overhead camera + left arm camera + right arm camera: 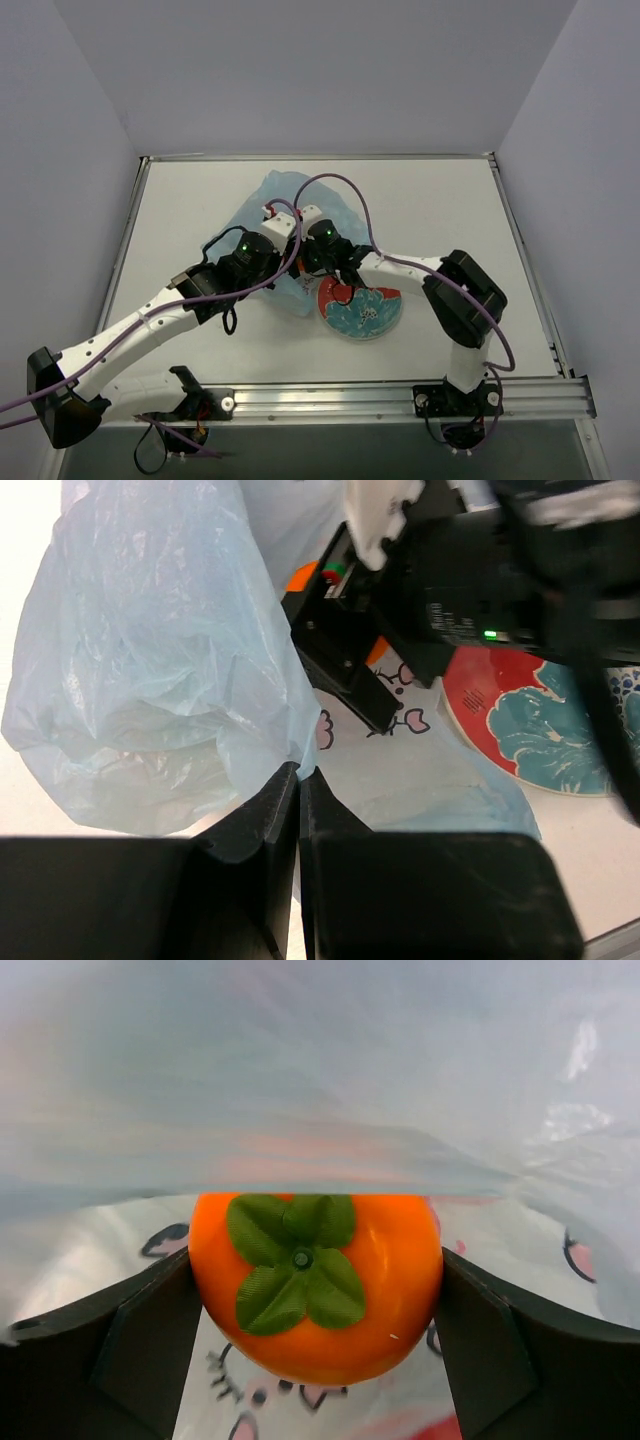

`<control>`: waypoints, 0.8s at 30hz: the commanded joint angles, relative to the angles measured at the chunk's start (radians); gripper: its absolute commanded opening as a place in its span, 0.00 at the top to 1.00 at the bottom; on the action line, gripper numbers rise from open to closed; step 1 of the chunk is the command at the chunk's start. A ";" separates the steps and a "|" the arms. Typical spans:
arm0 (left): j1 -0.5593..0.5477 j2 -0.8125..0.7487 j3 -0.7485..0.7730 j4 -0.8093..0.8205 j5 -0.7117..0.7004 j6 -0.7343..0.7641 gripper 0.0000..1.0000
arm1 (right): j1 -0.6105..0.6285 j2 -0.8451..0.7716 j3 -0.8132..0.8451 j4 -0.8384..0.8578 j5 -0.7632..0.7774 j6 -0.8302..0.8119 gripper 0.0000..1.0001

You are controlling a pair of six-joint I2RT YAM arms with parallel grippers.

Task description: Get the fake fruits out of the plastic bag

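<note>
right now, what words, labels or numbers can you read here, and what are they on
Nothing reads clearly.
Small white print on the right arm's black housing: too blurred to read.
The plastic bag shows only pink and dark cartoon motifs, no letters.
The red plate and orange fruit carry no text.

Red plate (pixel 388 320) with teal flowers on white table (pixel 445 212)

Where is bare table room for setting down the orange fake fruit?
Bare white table lies right of the crinkled light-blue plastic bag, behind the red plate with teal flowers; another patch lies left of the bag. The plate looks mostly bare. Crowded: the bag mouth, where left gripper and right gripper meet.
</note>
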 commanded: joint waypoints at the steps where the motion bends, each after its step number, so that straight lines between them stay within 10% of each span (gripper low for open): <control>1: 0.005 -0.001 0.032 -0.019 -0.052 0.001 0.98 | 0.030 -0.150 -0.026 -0.049 0.052 -0.003 0.50; 24: 0.005 -0.012 0.032 -0.066 -0.275 0.001 0.98 | 0.099 -0.668 -0.383 -0.396 0.419 0.266 0.35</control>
